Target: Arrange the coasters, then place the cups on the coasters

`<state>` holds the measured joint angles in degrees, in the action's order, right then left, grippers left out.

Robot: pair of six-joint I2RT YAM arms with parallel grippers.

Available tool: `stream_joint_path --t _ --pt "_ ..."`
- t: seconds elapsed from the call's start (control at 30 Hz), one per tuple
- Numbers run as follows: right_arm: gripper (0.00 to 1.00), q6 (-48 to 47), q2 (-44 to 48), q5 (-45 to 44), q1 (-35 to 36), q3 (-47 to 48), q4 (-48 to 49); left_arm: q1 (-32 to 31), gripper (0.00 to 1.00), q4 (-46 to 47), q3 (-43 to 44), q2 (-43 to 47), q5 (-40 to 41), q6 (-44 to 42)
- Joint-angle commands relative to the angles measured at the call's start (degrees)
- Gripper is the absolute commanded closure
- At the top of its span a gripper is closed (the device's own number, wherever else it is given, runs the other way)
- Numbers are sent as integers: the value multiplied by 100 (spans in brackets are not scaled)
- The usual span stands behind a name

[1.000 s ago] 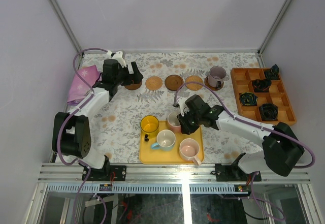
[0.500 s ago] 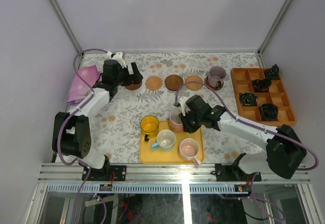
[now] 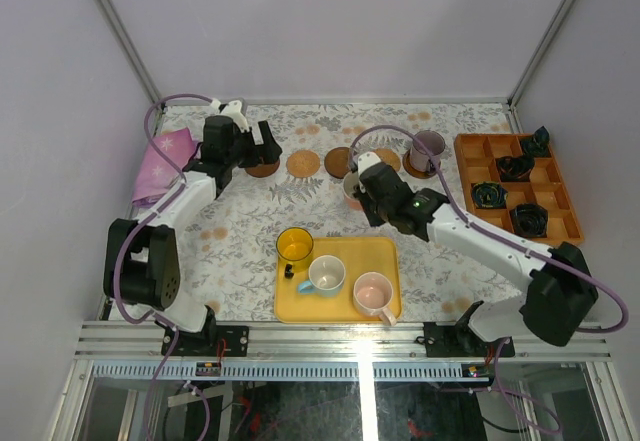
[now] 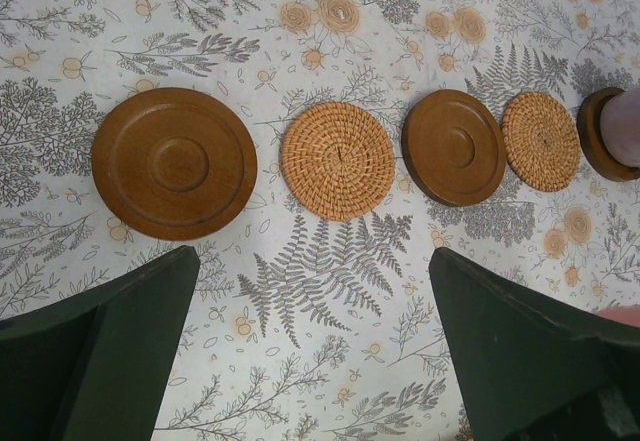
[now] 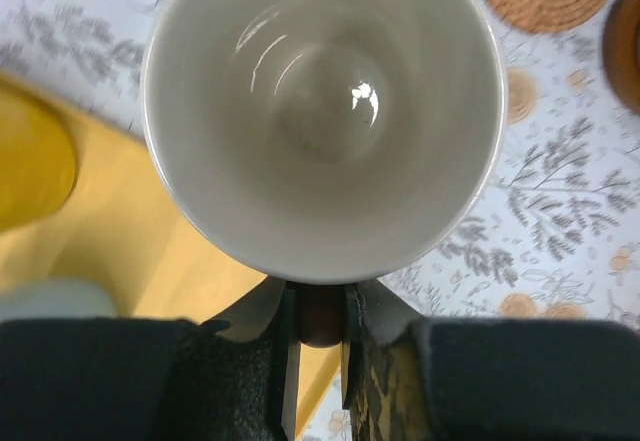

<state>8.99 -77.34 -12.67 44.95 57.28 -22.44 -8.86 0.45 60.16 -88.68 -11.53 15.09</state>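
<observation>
Note the right gripper (image 5: pixel 318 316) pinching the handle of a pale pink cup (image 5: pixel 322 111), lifted off the yellow tray (image 3: pixel 355 253) and hanging upright near the middle of the coaster row at the far side of the desk (image 3: pixel 230 241). Note also the left gripper (image 4: pixel 312 261) spread wide, gripping nothing, just short of the leftmost dark coaster (image 4: pixel 173 161).

Cannot tell which disc lies directly below the cup. Probably the free middle dark coaster (image 4: pixel 455 146) or the woven coaster (image 4: pixel 540 141) beside it, given the purple-grey cup (image 3: pixel 428 147) already seated at the right end.

Pick one free disc and centre the cup base over it before descending. Lower straight down, upright and slowly, since a tilted landing risks skidding the thin disc out of line. Release only once the base sits flat, then back away along the handle's direction to avoid nudging cup or neighbours. Leave the yellow cup (image 3: pixel 294 244), blue cup (image 3: pixel 325 275) and second pink cup (image 3: pixel 373 291) on the tray for later.
</observation>
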Motion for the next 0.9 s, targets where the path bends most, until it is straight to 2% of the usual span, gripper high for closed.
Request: stream_joint_path --t 0.0,0.13,0.3,0.57,0.87 --pt "100 233 -399 -901 -253 816 546 -1 0 219 289 -181 59 -47" --pt "100 562 -779 -619 -891 1153 787 -2 0 226 456 -384 37 -15" --pt "100 491 -1364 -538 -1367 1596 1052 -2 0 235 646 -586 37 -65" --pt "100 347 -2258 -435 -1847 2174 1263 -2 0 286 1056 -1035 25 -59" --pt "100 463 -2769 -399 -2102 2456 1371 -1 0 221 1469 -1418 10 -68"
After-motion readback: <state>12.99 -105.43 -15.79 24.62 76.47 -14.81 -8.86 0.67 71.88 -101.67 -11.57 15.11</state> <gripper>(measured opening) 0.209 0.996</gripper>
